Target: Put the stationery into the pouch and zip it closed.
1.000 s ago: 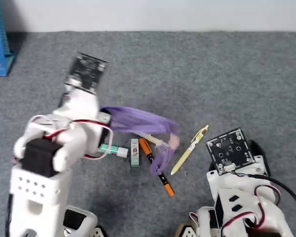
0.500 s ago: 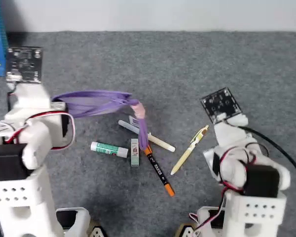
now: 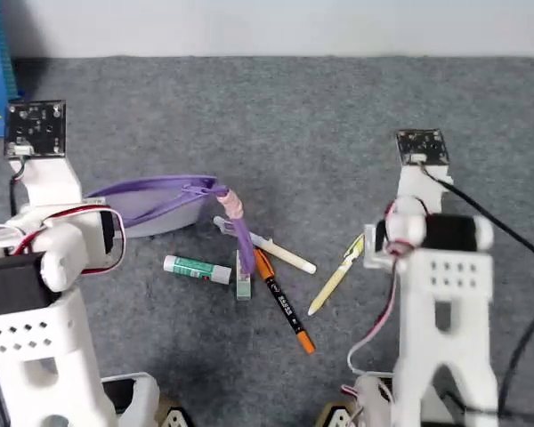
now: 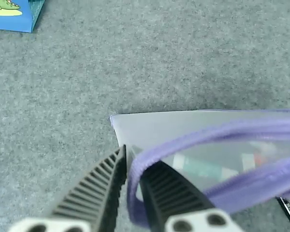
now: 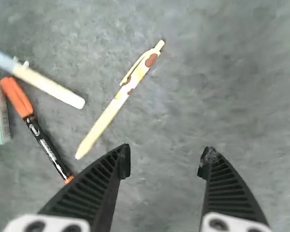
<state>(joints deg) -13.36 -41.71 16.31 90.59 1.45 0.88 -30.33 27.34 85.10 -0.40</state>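
High view: pouch (image 3: 165,209) L end hidden under L arm (image 3: 62,240); yellow pen (image 3: 334,280) clip end behind R arm (image 3: 427,240). L wrist view: pouch cut off at edge, items seen thru it too blurred to name.

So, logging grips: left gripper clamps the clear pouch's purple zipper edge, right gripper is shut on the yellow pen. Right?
No: the right gripper is open and empty, the yellow pen lying on the grey carpet, as the right wrist view shows. The left gripper does clamp the purple zipper edge of the clear pouch.

Bare carpet (image 3: 338,133) flanks the yellow pen (image 5: 117,99); the orange marker (image 3: 283,302) lies near.
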